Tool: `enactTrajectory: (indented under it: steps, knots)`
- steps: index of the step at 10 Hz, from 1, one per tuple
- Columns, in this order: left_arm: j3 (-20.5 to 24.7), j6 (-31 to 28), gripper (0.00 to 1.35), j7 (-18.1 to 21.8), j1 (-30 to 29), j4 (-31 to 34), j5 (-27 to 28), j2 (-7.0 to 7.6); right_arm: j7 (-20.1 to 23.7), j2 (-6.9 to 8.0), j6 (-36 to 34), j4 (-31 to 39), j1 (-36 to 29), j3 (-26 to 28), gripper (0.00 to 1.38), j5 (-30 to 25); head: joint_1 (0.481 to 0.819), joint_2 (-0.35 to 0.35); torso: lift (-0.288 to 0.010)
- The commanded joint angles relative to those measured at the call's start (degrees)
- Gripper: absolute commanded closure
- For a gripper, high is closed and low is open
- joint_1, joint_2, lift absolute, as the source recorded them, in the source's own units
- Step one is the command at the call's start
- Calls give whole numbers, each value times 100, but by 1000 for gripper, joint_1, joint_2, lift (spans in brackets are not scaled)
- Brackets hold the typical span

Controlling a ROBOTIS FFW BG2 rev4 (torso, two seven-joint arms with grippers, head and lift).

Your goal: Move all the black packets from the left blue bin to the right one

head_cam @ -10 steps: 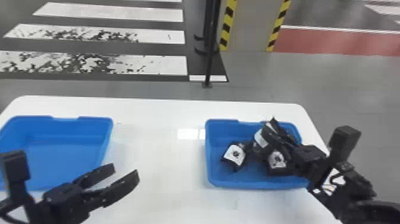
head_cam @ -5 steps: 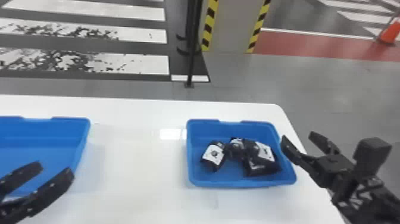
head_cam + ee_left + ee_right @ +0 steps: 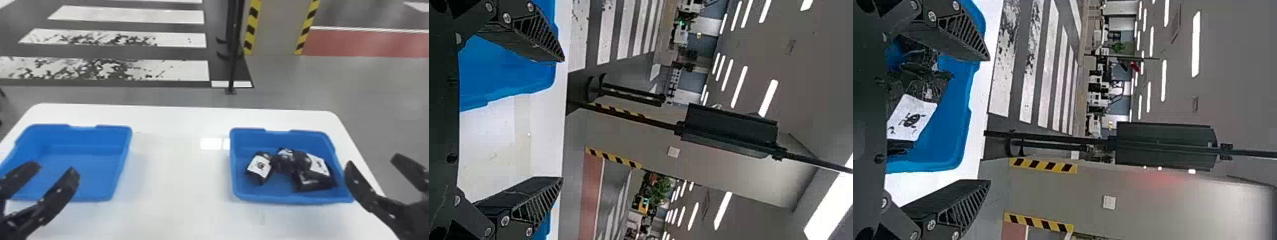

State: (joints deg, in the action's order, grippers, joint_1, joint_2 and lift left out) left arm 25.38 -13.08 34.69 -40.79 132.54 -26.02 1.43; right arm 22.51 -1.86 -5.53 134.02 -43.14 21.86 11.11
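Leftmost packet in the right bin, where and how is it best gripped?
Probably from above, pinching the packet by its long left and right sides, across the white label or a bit nearer the robot. It looks longer front to back than wide, with bare bin floor on its left; the next packet crowds its far right side.

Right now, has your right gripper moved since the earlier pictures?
Yes, my right gripper moved right, from over the right blue bin out to its right side.
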Motion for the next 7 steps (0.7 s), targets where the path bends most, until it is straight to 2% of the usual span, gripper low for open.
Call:
enactTrajectory:
  steps: [1, 2, 3, 4, 6, 7]
  knots:
    - [-150, 633, 193, -120, -182, 0, 9, -158, -19, 191, 117, 246, -495, -152, 162, 283, 695, -43, -144]
    - [-310, 661, 193, -384, -280, 0, 31, -158, -107, 191, 117, 246, -664, -426, 163, 534, 695, -26, -144]
    - [-447, 577, 193, -551, -294, 0, 89, -158, -124, 191, 117, 204, -650, -574, 163, 534, 695, -1, -144]
    - [-618, 521, 193, -691, -266, 0, 157, -158, -151, 115, 117, 77, -552, -780, 163, 591, 695, 11, -144]
    - [-813, 155, 193, -735, -196, 0, 260, -158, -353, -16, 174, 35, -467, -1271, 163, 603, 695, 32, -144]
    - [-881, 57, 193, -762, -182, 0, 283, -158, -371, -43, 174, 21, -467, -1351, 162, 649, 695, 42, -144]
